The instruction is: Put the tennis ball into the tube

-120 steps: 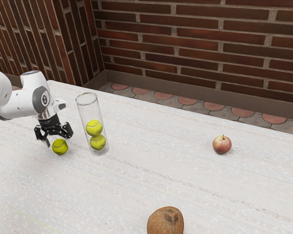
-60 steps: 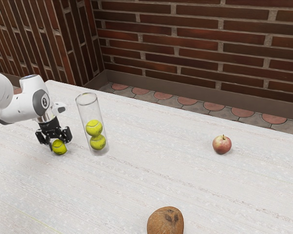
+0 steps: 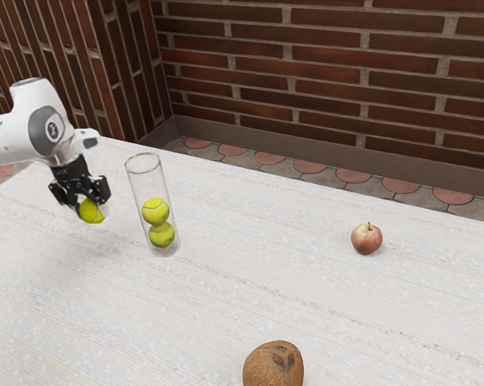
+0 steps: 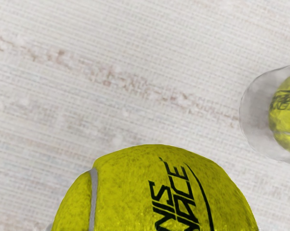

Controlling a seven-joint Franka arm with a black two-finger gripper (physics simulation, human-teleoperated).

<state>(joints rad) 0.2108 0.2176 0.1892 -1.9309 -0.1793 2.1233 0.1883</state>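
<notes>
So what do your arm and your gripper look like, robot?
My arm is white and smooth, with chunky, rounded parts. On its side is a dark grey oval patch with a small pale mark in the middle. My gripper is black, with two fingers and knobbly, jointed parts.

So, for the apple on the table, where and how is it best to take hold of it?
Coming from above and pinching opposite sides of its widest part looks best: the apple is round and rests with its stem up.
</notes>
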